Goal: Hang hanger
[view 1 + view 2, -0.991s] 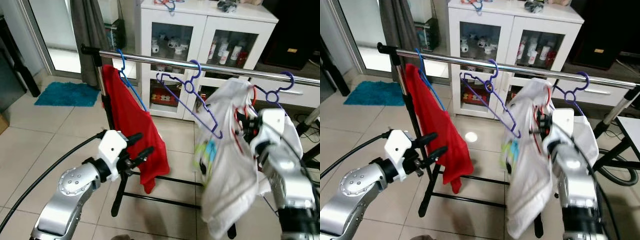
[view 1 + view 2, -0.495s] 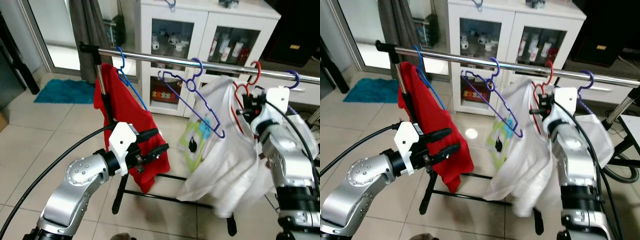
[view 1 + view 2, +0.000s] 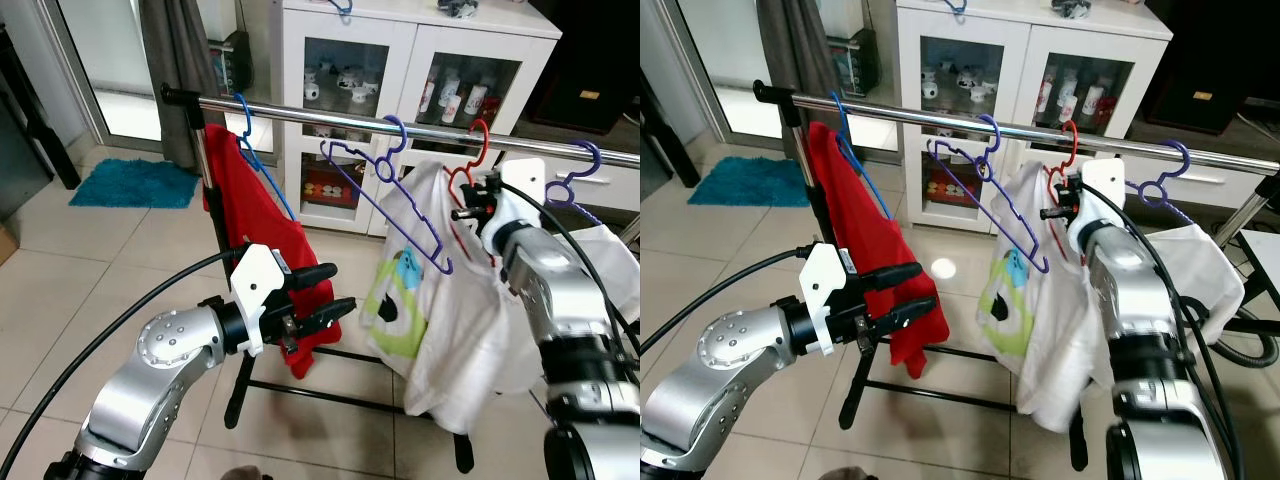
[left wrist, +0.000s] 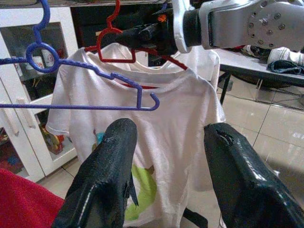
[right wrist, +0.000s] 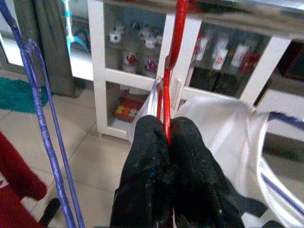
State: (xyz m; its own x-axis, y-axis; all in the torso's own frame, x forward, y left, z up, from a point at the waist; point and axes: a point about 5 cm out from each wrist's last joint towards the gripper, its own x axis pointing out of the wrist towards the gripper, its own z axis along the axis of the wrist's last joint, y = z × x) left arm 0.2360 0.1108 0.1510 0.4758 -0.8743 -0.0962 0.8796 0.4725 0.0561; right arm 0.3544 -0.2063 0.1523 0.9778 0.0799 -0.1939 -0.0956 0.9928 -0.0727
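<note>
I had the right claw (image 5: 164, 142) pinched tight on the neck of the red hanger (image 3: 468, 165), w/ its hook over the chrome rail (image 3: 320, 116) and the white tee (image 3: 440, 300) draped from it, btwn the purple hanger (image 3: 385, 200) and another purple one (image 3: 572, 180) further right. My left claw (image 3: 325, 290) sat lower, fingers apart and holding nothing, just in front of the red shirt (image 3: 260, 240) on the blue hanger (image 3: 250, 150) at the rail's left end. White cabinet (image 3: 350, 60) stood behind the rail.
</note>
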